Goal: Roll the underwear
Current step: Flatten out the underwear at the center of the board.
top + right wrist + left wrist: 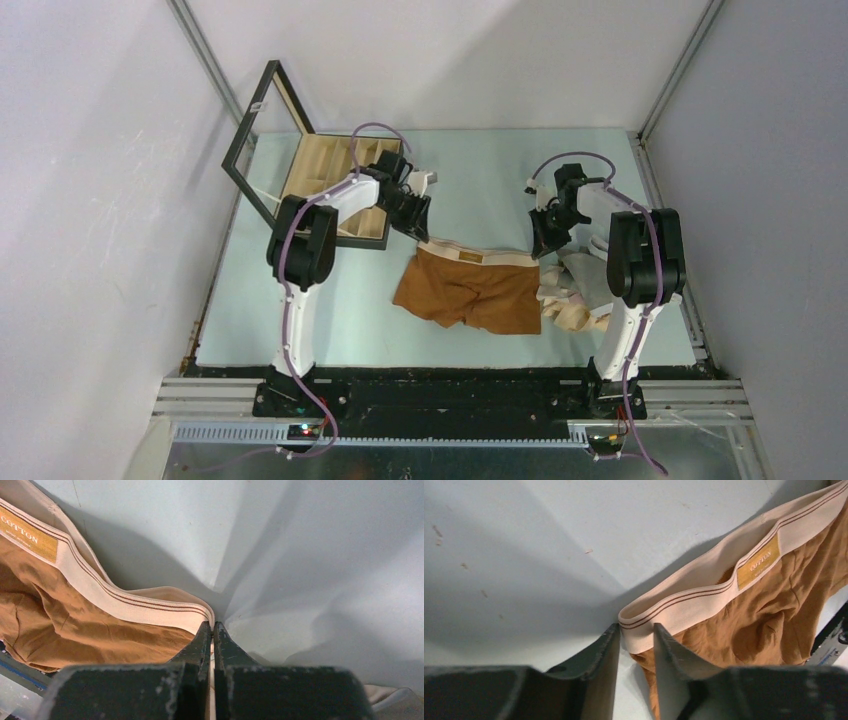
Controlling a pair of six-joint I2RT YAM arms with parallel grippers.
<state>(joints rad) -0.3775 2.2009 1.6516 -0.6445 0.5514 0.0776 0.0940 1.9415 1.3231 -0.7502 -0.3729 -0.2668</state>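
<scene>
A rust-brown underwear (470,290) with a cream waistband lies flat mid-table, waistband toward the far side. My left gripper (412,228) hangs over its left waistband corner. In the left wrist view the jaws (636,626) stand apart and straddle the folded end of the waistband (684,602), with bare table showing between them. My right gripper (545,245) is at the right waistband corner. In the right wrist view its fingers (214,624) are pressed together on the edge of the cream band (150,611). More underwear, beige (572,312) and grey (590,272), is heaped at the right.
A black-framed wooden box with compartments (335,185) stands at the back left, its lid (255,140) raised, close beside the left arm. White walls close in the pale blue table (480,170) on three sides.
</scene>
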